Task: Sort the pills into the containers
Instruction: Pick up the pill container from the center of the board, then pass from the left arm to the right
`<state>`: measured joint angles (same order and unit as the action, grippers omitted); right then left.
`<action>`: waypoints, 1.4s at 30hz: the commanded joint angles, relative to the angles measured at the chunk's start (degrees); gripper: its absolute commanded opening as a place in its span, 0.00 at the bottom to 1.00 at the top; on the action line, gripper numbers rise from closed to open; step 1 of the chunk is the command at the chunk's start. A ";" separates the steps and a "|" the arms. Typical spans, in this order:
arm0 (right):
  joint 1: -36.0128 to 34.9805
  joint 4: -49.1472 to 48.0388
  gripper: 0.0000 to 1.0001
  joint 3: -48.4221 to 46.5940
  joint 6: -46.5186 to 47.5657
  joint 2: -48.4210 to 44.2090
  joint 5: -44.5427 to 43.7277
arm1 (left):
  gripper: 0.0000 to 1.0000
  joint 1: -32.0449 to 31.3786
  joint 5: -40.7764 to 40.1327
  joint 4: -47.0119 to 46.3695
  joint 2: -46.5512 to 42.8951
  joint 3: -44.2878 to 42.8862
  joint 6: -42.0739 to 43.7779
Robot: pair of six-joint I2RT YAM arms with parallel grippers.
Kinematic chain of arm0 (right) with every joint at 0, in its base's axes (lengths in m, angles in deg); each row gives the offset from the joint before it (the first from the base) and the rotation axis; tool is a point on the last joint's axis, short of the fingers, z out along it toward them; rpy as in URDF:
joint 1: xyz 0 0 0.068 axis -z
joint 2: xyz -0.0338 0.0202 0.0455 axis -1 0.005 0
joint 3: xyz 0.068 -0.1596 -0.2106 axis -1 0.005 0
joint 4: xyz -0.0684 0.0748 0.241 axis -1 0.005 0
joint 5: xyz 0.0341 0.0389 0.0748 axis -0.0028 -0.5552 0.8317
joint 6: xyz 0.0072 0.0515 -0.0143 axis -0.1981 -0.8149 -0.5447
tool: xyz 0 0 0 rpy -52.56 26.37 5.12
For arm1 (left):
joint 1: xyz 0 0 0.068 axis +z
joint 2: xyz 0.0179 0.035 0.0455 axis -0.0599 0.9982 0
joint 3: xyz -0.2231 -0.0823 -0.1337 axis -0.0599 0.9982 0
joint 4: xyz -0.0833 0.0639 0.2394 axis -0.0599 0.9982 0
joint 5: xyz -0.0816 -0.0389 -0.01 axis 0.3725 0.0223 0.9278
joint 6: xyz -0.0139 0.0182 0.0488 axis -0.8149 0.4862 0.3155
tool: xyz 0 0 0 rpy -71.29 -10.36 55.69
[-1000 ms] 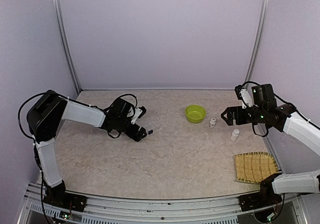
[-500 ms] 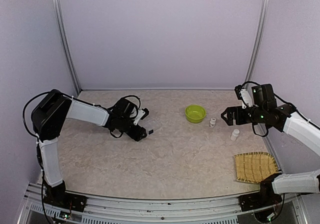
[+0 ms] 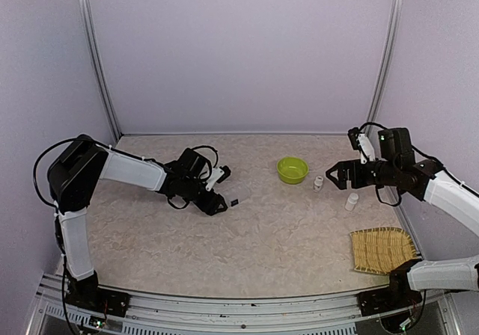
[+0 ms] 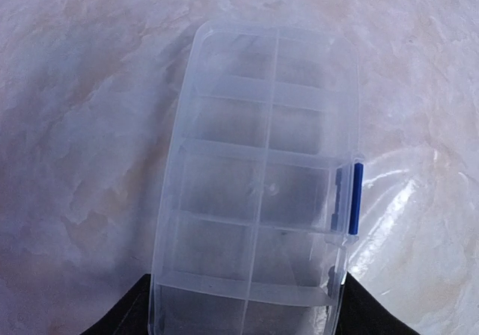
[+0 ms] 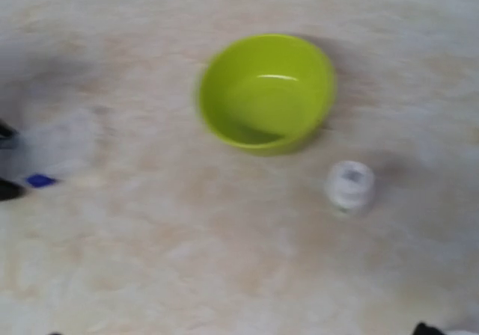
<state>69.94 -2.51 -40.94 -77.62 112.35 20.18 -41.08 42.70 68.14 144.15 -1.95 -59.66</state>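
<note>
My left end effector (image 4: 245, 277) straddles the near end of the flat clear plastic pill box (image 4: 262, 163), which lies on the mottled beige surface (image 4: 82, 125), one dark finger at each long side; whether they pinch it I cannot tell. My right end effector (image 3: 338, 175) hangs spread near the lime-green bowl (image 5: 266, 92) and a small white bottle (image 5: 349, 185)

left gripper (image 3: 223, 191) low, stretched forward | right gripper (image 3: 334, 173) raised, jaws wide

arms (image 3: 127, 172): white shells | joints (image 3: 71, 172): black | cables (image 3: 35, 172): black
</note>
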 commanded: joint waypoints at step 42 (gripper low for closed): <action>-12.24 -25.80 1.00 9.84 4.54 -0.89 32.92 | 0.55 -15.53 22.12 3.90 -21.26 2.75 -0.68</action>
<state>58.31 -23.47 -32.74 -77.91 113.22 49.64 -56.32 60.12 70.63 124.63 1.83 -60.66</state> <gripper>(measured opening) 0.999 0.681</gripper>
